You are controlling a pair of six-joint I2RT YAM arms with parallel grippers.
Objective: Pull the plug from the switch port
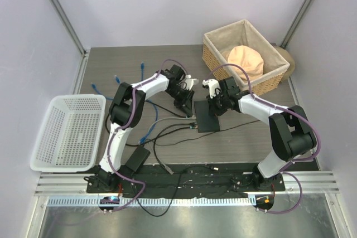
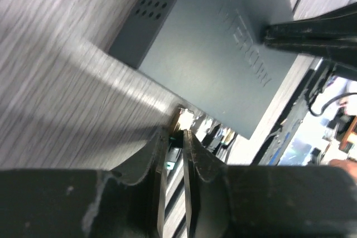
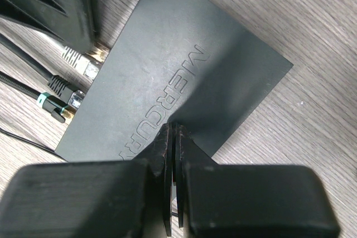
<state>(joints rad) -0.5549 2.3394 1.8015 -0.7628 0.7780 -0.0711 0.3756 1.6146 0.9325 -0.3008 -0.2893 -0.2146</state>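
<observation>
The switch (image 1: 207, 121) is lying centrally on the bench (image 1: 240, 144). The left claw (image 2: 175, 133), narrow, is gripping the plug (image 2: 184, 119) at its port edge, plug axis pointing back into that claw. The right claw (image 3: 172, 131), shut, is pinning its top.

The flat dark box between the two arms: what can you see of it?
The switch is a flat, matte dark-grey rectangular box with raised MERCURY lettering on top and vent holes in one side. It lies flat on the wood-grain table. Cables plug into one narrow edge. The shut right gripper presses its top; the left gripper grips one plug at that edge.
</observation>
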